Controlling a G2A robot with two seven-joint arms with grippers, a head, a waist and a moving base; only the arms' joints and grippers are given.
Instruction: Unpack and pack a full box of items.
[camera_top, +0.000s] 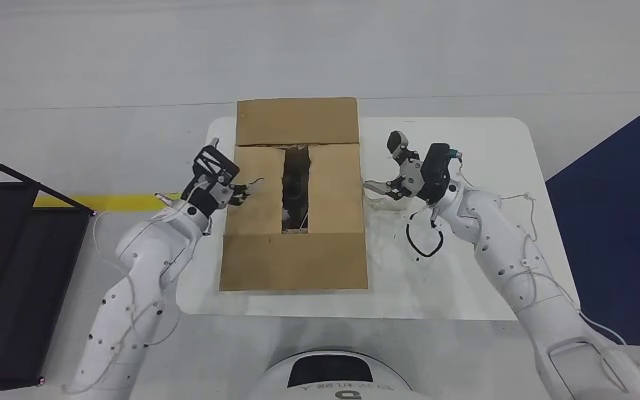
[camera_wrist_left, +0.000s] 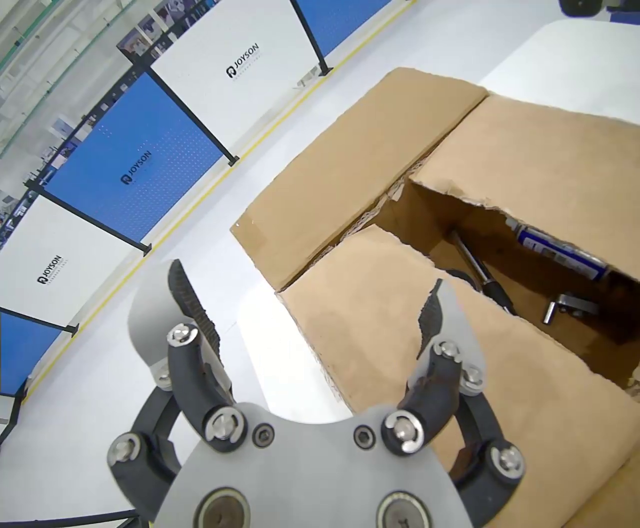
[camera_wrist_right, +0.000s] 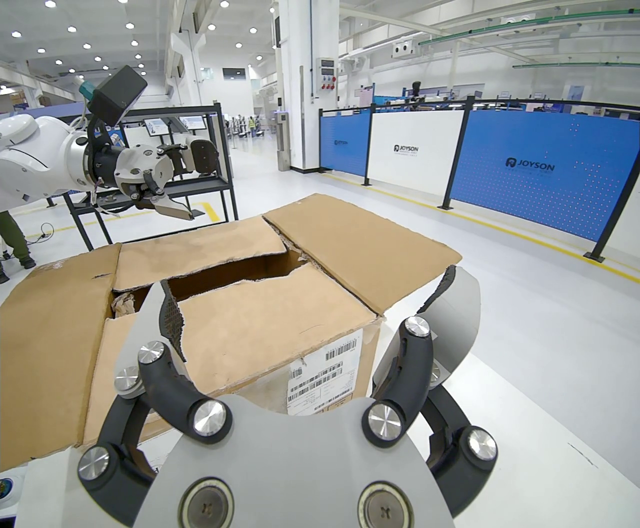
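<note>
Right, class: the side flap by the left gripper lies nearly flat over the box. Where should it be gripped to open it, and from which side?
Probably the side flap by its torn free edge along the middle gap, from above, one finger inside the gap. Its other edge is hinged to the box, so only at the free edge can the left gripper reach underneath.

A white counter (camera_top: 480, 280) with rounded corners stands on pale grey floor. Off the counter's left side is a black frame rack (camera_top: 30, 290), and a yellow floor line (camera_top: 130, 200) runs between them. Off the counter's right side is a dark blue panel (camera_top: 600, 200). Beyond the counter, blue and white fence panels (camera_wrist_right: 500, 165) stand on black posts.
</note>
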